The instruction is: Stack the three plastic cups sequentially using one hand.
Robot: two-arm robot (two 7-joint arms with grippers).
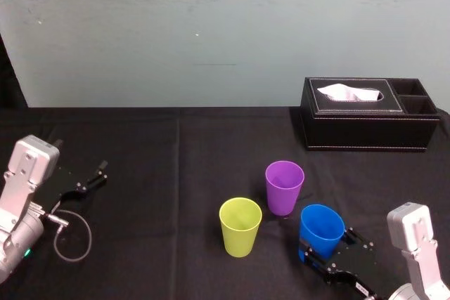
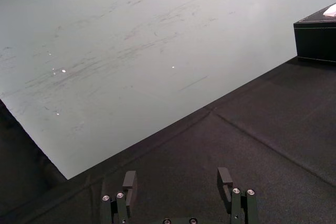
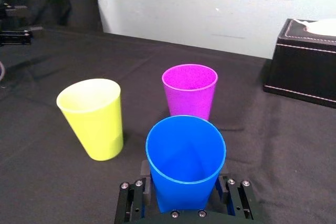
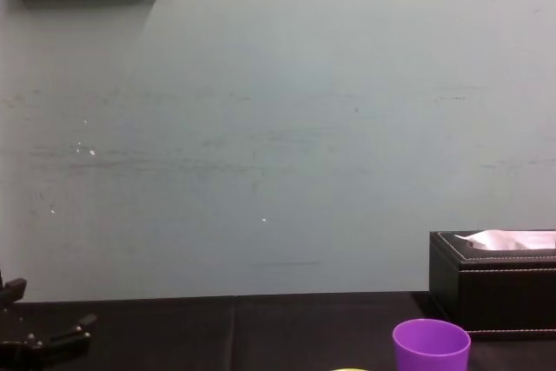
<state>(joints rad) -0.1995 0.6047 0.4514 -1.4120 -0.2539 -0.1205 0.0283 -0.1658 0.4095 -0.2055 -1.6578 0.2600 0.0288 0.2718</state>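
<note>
While left gripper (image 2: 177,176) rests at left of counter (image 1: 176,173), jaws apart, right gripper (image 3: 185,174) has jaws clamped on blue cup (image 3: 185,153). Purple cup (image 3: 189,90) and yellow-green cup (image 3: 93,116) stand upright nearby.

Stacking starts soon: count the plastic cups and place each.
3. The blue cup, nearest the robot, is clasped in the right gripper; the purple cup is just beyond it; the yellow-green cup is to their left. None looks hidden. The left gripper idles open, far left.
</note>
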